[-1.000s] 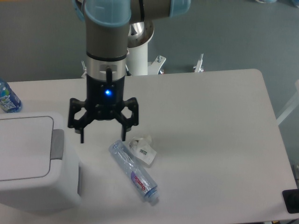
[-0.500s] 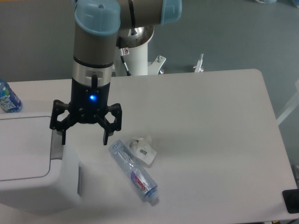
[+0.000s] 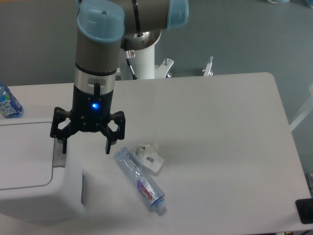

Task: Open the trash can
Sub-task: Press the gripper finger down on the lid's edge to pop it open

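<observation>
Claw [image 3: 86, 147] spread wide over the right rim of the trash can [image 3: 34, 171], whose lid is shut.

The trash can stands at the front left corner of the surface [image 3: 220, 137]; its inside is not visible. One finger of the claw is over the grey button tab [image 3: 58, 157], the other hangs beside the can. An empty plastic bottle [image 3: 141, 181] lies near, touching crumpled packaging [image 3: 149, 156]. Compared with half a second ago, the claw is slightly lower and further left.
</observation>
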You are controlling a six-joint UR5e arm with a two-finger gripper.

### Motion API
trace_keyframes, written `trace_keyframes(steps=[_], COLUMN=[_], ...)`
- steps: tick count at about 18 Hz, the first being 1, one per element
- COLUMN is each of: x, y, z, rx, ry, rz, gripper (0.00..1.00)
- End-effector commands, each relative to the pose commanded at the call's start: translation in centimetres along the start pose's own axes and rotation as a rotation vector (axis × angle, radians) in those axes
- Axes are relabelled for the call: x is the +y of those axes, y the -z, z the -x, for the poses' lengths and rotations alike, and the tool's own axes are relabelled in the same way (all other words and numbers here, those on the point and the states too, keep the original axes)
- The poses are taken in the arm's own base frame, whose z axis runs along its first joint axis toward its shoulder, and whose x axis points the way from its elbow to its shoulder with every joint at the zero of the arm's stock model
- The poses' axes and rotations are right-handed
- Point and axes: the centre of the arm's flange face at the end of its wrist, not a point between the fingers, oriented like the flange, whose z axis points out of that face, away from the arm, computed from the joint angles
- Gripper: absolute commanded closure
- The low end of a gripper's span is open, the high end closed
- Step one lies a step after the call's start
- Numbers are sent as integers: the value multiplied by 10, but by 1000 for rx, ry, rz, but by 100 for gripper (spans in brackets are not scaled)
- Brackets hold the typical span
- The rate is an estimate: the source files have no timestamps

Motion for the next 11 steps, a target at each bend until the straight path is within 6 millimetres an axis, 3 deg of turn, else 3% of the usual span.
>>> trace_keyframes(steps=[11], x=[4], y=[-9], z=[2], rx=[0], ry=[4], rz=[17], gripper=[0])
